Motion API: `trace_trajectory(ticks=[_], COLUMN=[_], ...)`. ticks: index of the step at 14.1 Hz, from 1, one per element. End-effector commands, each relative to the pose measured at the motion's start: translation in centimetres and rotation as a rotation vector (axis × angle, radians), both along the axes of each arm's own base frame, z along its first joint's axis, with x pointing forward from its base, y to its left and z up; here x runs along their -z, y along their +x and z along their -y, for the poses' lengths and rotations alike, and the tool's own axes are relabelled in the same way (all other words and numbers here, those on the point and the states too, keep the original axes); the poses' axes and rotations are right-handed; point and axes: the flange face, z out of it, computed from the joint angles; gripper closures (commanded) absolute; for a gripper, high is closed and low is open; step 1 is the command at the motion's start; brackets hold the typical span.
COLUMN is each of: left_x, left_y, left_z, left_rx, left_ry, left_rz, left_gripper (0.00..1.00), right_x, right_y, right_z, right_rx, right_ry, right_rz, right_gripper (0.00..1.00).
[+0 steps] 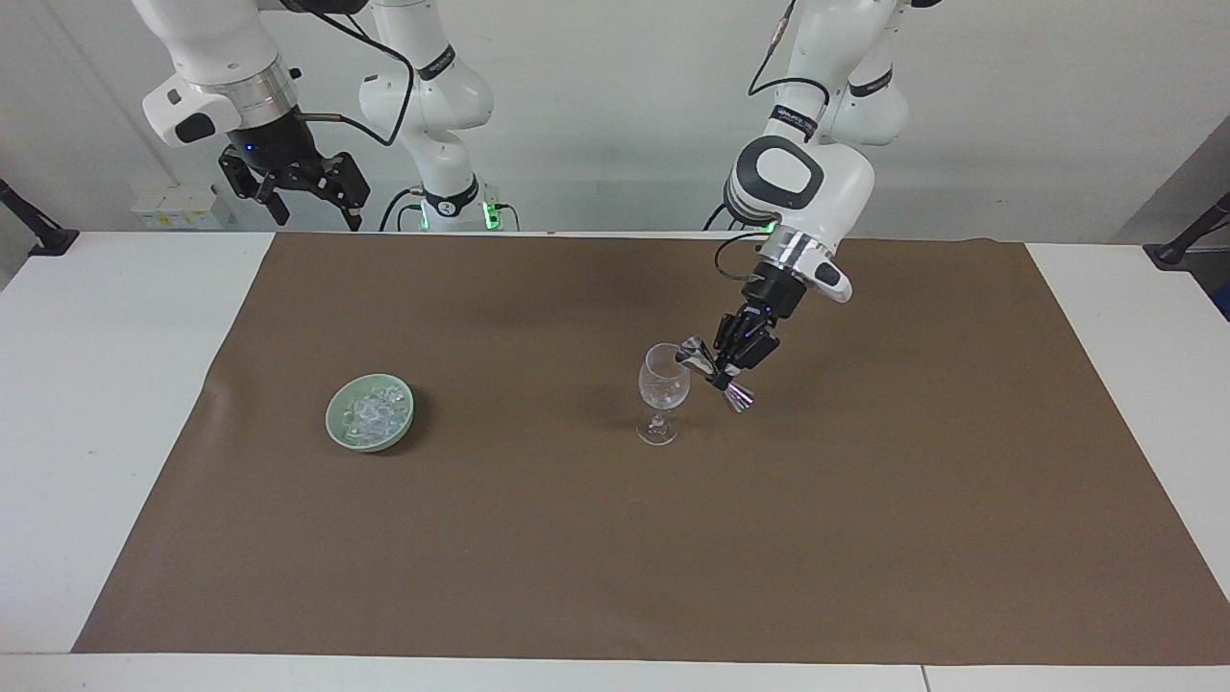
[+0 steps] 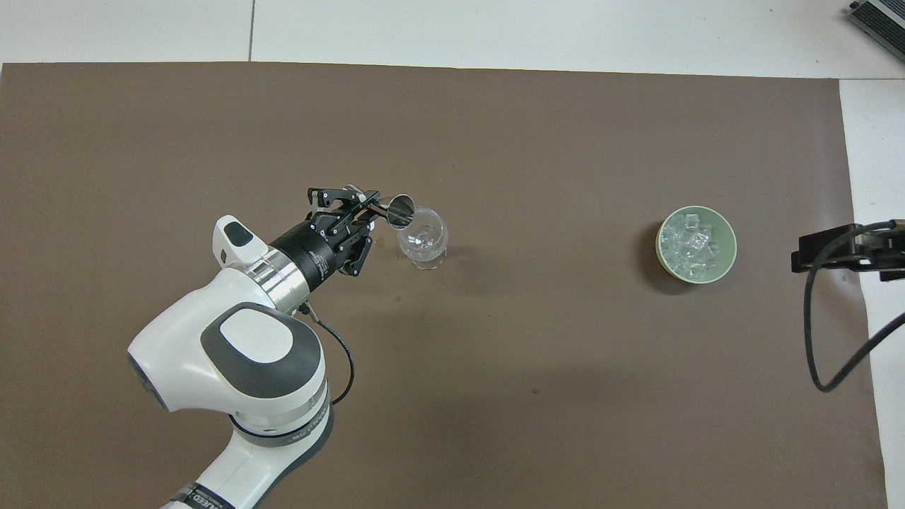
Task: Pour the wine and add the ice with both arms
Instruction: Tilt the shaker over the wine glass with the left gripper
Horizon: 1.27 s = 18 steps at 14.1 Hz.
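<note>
A clear wine glass [image 1: 663, 389] stands on the brown mat near the middle; it also shows in the overhead view [image 2: 422, 239]. My left gripper [image 1: 723, 363] is shut on a metal jigger [image 1: 713, 372] and holds it tipped, with one cup at the glass's rim. In the overhead view the left gripper [image 2: 362, 212] holds the jigger [image 2: 401, 209] over the rim. A pale green bowl [image 1: 332, 417] holds the ice [image 1: 371, 407], toward the right arm's end; bowl [image 2: 732, 249] and ice [image 2: 689, 244] show from overhead. My right gripper [image 1: 300, 195] is open and waits raised over the table's edge near its base.
The brown mat [image 1: 865, 529] covers most of the white table [image 1: 115, 404]. The right arm's cable [image 2: 820, 332] hangs at the table's end beside the bowl in the overhead view.
</note>
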Motion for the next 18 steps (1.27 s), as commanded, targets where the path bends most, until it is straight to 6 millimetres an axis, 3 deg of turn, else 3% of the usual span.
trace_trajectory(ticks=[1, 18], left_x=[-0.4, -0.5], left_y=[0.1, -0.7], left_z=[0.8, 1.5], left_rx=[-0.004, 0.059], left_ry=[0.034, 0.145], left_rz=[0.026, 0.105], left_gripper=[1.00, 1.00], right_x=[-0.1, -0.1], right_y=[-0.7, -0.7], right_z=[0.2, 0.1], right_rx=[-0.014, -0.015], right_ry=[0.018, 0.017], right_rz=[-0.001, -0.001], right_gripper=[0.00, 0.00])
